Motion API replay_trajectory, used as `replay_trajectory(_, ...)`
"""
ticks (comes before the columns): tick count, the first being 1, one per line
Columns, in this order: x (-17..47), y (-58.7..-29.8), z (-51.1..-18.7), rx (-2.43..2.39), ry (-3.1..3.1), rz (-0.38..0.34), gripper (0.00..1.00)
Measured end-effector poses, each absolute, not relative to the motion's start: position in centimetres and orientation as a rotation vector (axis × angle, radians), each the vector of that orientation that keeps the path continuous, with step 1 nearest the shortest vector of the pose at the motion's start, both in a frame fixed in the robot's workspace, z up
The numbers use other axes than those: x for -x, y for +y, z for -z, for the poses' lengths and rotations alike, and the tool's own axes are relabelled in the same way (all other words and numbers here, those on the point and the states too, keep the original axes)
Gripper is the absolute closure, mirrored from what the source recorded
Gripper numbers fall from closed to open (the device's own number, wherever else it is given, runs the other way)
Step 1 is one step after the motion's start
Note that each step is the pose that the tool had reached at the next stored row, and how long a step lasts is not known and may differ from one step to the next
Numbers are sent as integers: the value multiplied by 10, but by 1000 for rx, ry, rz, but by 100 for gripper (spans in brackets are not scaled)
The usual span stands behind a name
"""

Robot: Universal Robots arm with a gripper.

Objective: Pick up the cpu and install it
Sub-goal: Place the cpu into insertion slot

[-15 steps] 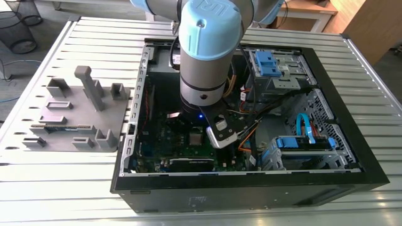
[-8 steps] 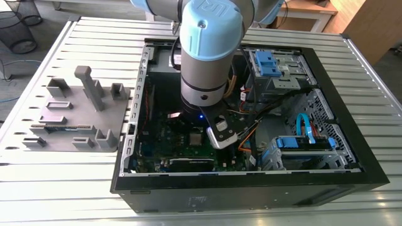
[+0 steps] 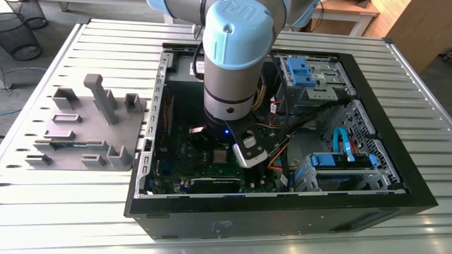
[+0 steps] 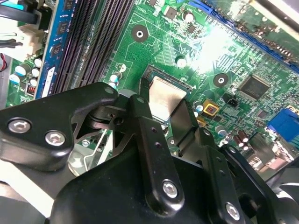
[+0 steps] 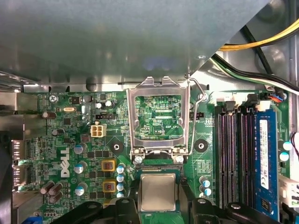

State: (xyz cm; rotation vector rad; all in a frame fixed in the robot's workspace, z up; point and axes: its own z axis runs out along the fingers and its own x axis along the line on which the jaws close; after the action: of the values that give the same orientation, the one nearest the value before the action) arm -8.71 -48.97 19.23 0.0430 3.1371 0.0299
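The cpu [image 5: 158, 192], a small square chip with a dull silver top, lies level in the socket on the green motherboard [image 5: 70, 140]. My gripper [image 5: 158, 201] stands over it, a black finger against each of two opposite sides. In the second wrist view the cpu [image 4: 166, 99] sits between the fingers [image 4: 144, 121], which close on its edges, so my gripper [image 4: 163, 109] is shut on it. The silver hinged socket frame [image 5: 158, 116] is flipped open beside the socket, with its lever [image 5: 198, 100] raised. In the exterior view the arm [image 3: 229, 79] reaches down into the open computer case [image 3: 395, 203].
Black memory slots [image 5: 229, 154] and a blue memory stick [image 5: 264, 154] run alongside the socket. Yellow and black cables [image 5: 261, 44] hang near the case wall. Drive cages with blue clips [image 3: 310, 74] fill the case's far side. A grey fixture tray [image 3: 84, 132] lies on the slatted table.
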Motion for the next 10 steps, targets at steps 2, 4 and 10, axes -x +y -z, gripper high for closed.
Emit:
replay_trajectory(2,87,-490,-192,-43,3137,-30,55)
replay_trajectory(4,87,-490,-192,-43,3137,-30,55)
replay_trajectory(10,87,-490,-192,-43,3137,-30,62)
